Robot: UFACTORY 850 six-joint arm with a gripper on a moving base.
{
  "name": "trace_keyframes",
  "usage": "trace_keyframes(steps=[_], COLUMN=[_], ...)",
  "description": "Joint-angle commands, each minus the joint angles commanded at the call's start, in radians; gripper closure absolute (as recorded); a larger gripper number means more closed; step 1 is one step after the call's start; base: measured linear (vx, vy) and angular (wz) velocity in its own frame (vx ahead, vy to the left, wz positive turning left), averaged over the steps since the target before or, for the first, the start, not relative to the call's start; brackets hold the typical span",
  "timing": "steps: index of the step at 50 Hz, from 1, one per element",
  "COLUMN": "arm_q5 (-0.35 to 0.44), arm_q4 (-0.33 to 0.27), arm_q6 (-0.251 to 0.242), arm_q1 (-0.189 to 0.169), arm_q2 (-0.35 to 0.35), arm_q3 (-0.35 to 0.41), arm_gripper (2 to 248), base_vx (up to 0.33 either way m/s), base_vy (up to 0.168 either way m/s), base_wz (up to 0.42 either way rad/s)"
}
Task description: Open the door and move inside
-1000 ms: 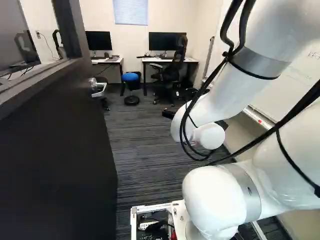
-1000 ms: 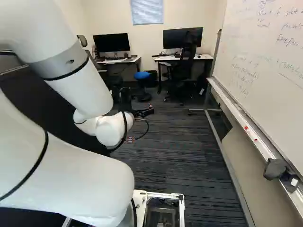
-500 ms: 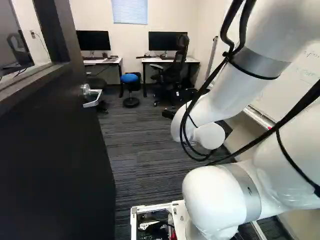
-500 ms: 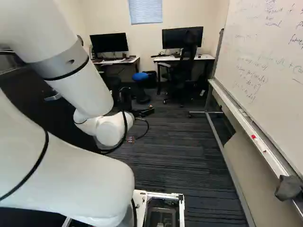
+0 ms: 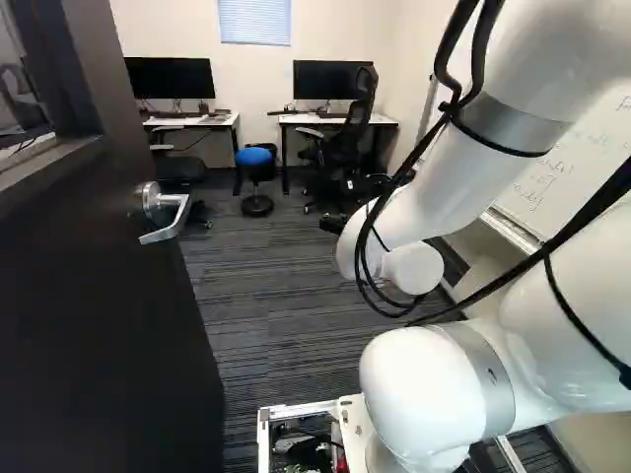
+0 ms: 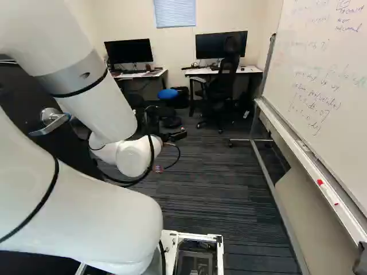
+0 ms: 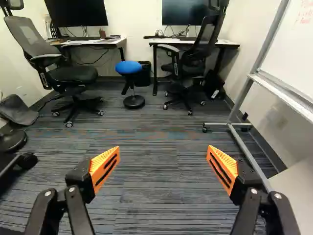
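Door stood ajar along your nine-to-ten o'clock, its lever handle jutting out near ten, with a way in at twelve. It looked heavy and rigid, likely to swing as one piece, so a slow, steady push would have suited it. For a hold, your best spot was the lever's outer half, though smooth metal could slip under the pads. With the leaf out of the straight path, you probably needed no grip, just room to drive in.

Your gripper had its fingers spread wide, nothing between them, well apart from the lever. Farther out, you had a blue stool near twelve and a whiteboard at one to two, its stand a likely snag.

You couldn't see the hinges, and the leaf's lower part ran out of the left base view. Your arm covered much of it in the right base view. Neither the latch nor your base's clearance could be judged.
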Motion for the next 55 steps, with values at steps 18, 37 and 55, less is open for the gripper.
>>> trace_keyframes(steps=[18, 37, 55], arm_q5=[0.0, 0.0, 0.0], arm_q4=[0.0, 0.0, 0.0], arm_q6=[0.0, 0.0, 0.0], arm_q1=[0.0, 0.0, 0.0], arm_q2=[0.0, 0.0, 0.0], arm_q3=[0.0, 0.0, 0.0], arm_gripper=[3, 3, 3], base_vx=[0.191, 0.188, 0.181], base_vy=[0.006, 0.008, 0.006], base_wz=[-0.01, -0.01, 0.0])
